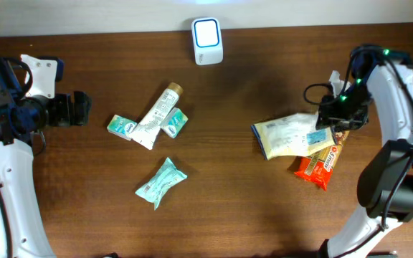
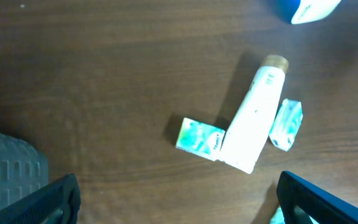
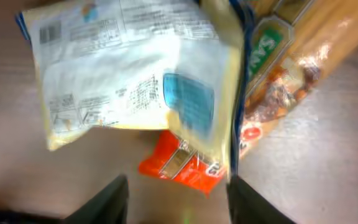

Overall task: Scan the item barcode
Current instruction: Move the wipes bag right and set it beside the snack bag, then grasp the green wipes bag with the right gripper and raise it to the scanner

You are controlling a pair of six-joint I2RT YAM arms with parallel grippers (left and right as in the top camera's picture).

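Observation:
A yellow-and-white bag [image 1: 289, 135] lies at the right on the table, partly over an orange packet [image 1: 321, 163]. My right gripper [image 1: 339, 115] hovers at the bag's right end. In the right wrist view the bag [image 3: 129, 68] shows its printed back with a small barcode [image 3: 50, 32] at the upper left. My right gripper [image 3: 178, 200] is open, with only table and the orange packet [image 3: 185, 165] showing between its fingers. The white scanner [image 1: 207, 41] stands at the back middle. My left gripper [image 1: 83, 109] is open at the far left, holding nothing.
Left of centre lie a white tube [image 1: 156, 116], a teal box [image 1: 122, 127], a second small teal box [image 1: 175, 122] and a teal packet [image 1: 160, 182]. The left wrist view shows the tube [image 2: 253, 121], both boxes [image 2: 199, 138] [image 2: 287, 124] and the scanner's edge [image 2: 309, 9].

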